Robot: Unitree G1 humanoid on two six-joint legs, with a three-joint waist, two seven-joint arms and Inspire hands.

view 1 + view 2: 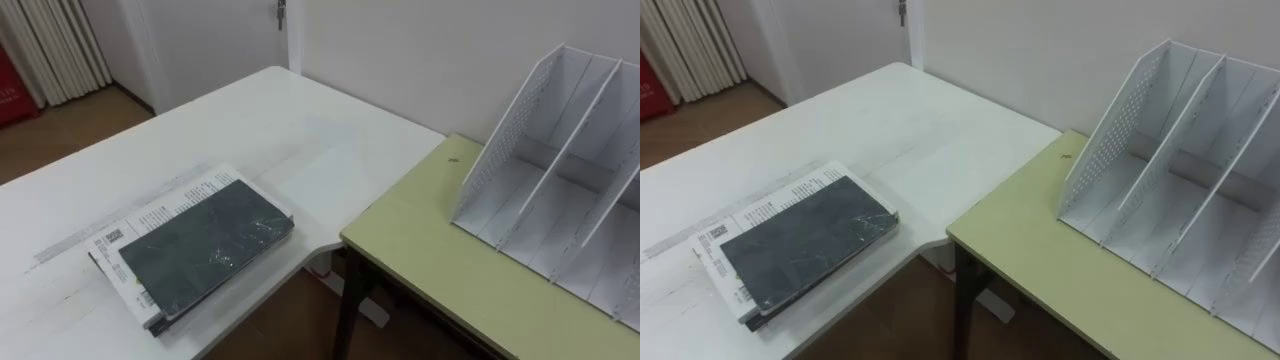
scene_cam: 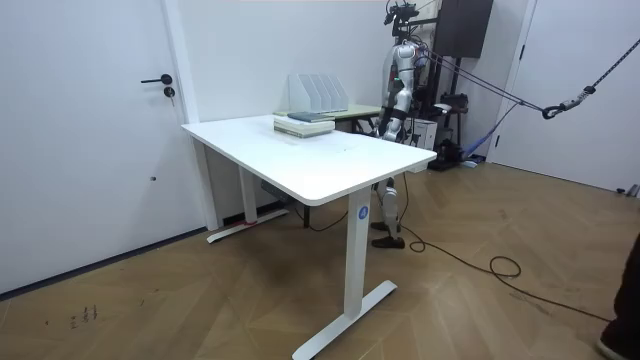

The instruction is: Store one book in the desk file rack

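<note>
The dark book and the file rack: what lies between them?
Between dark book and file rack, both eye views show bare tabletop: white table, then green desk with a dark speck.

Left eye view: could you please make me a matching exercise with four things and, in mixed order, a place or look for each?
1. dark book
2. file rack
3. green desk
4. white table

a. carries the file rack
b. white, with upright dividers
c. carries the stack
d. on top of the stack

Pairs: 1-d, 2-b, 3-a, 4-c.

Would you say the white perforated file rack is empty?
Empty: the rack shows bare compartments; the dark grey book lies stacked on the white table.
</note>
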